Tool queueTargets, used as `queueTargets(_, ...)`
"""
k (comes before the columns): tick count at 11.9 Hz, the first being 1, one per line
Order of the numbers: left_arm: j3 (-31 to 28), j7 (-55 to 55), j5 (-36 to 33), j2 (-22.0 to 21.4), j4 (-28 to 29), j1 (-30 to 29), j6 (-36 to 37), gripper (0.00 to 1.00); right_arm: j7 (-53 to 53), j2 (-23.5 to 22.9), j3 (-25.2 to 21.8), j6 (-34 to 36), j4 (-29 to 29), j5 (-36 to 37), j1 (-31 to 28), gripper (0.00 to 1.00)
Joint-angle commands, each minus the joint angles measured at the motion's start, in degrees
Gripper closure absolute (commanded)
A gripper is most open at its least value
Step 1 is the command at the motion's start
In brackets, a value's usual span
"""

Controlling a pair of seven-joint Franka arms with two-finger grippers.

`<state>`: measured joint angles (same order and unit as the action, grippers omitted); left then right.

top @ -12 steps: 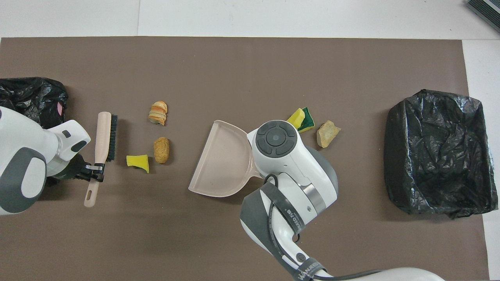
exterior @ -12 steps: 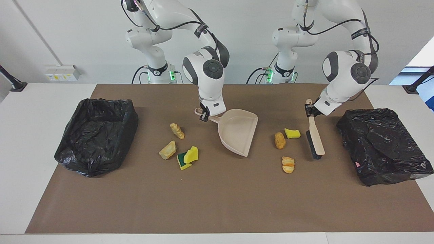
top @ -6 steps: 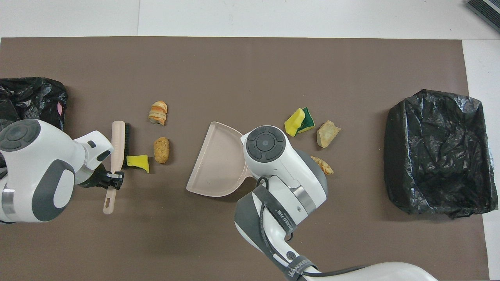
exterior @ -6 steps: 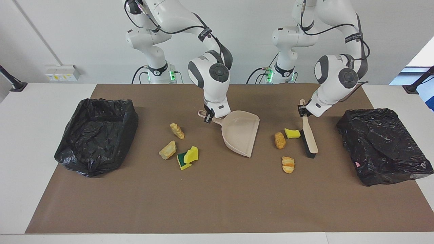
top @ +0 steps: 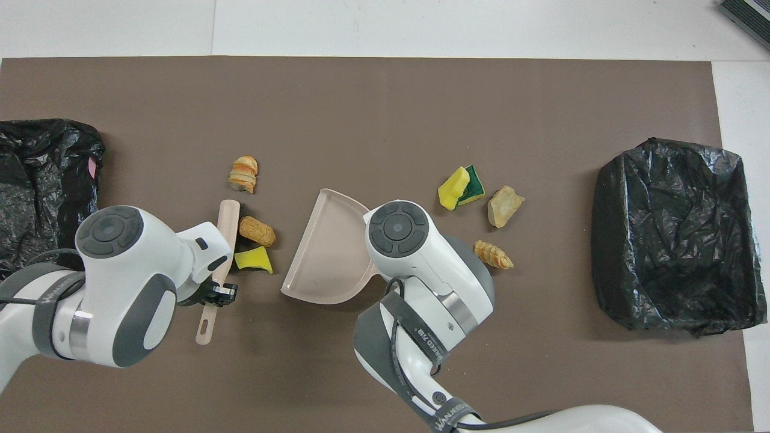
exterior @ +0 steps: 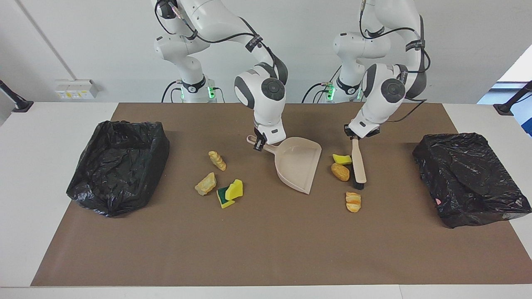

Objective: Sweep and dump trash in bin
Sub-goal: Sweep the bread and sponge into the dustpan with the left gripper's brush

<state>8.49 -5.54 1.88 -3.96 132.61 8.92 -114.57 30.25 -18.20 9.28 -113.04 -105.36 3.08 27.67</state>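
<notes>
Brush (exterior: pixel 358 166), gripped by the left gripper (exterior: pixel 353 133), has pushed sponge (exterior: pixel 341 159) and bread (exterior: pixel 340 171) toward the dustpan (exterior: pixel 300 164), held steady in the right gripper (exterior: pixel 259 145); sweeping begun.

White table (exterior: pixel 50 137) carries a brown rectangular mat (exterior: pixel 266 249). On the mat: two black plastic-lined bins (exterior: pixel 118 166) (exterior: pixel 469 176), a beige plastic dustpan (exterior: pixel 299 164), and six scattered sponge and bread pieces (exterior: pixel 353 202).
</notes>
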Motion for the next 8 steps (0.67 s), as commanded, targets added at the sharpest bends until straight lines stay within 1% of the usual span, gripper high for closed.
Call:
queueTargets(1, 4.75, -1.58, 0.66, -1.76, 1.43, 1.28, -1.80, 1.00, -1.25, 0.09, 0.21, -0.86, -0.11, 0.70, -0.07, 1.00)
queueTargets(3, 10.37, -6.30, 3.82, -1.67, 0.64, 1.28, -3.02, 1.00, -1.25, 0.01, 0.21, -0.86, 0.07, 0.70, -0.07, 1.00)
queueTargets(5, 16.18, -10.97, 5.15, -1.67, -0.76, 1.28, -3.64, 1.00, -1.42, 0.09, 0.21, -0.86, 0.07, 0.70, -0.07, 1.00)
queueTargets(6, 17.86, -12.03, 5.15, -1.23, -2.08, 1.28, -3.12, 1.00, -1.51, 0.09, 0.21, -0.86, 0.07, 0.70, -0.07, 1.00)
queueTargets(8, 17.88, -12.04, 5.68, 1.30, -7.25, 0.76, -1.81, 1.00, -1.51, 0.01, 0.21, -0.86, 0.24, 0.70, -0.07, 1.00)
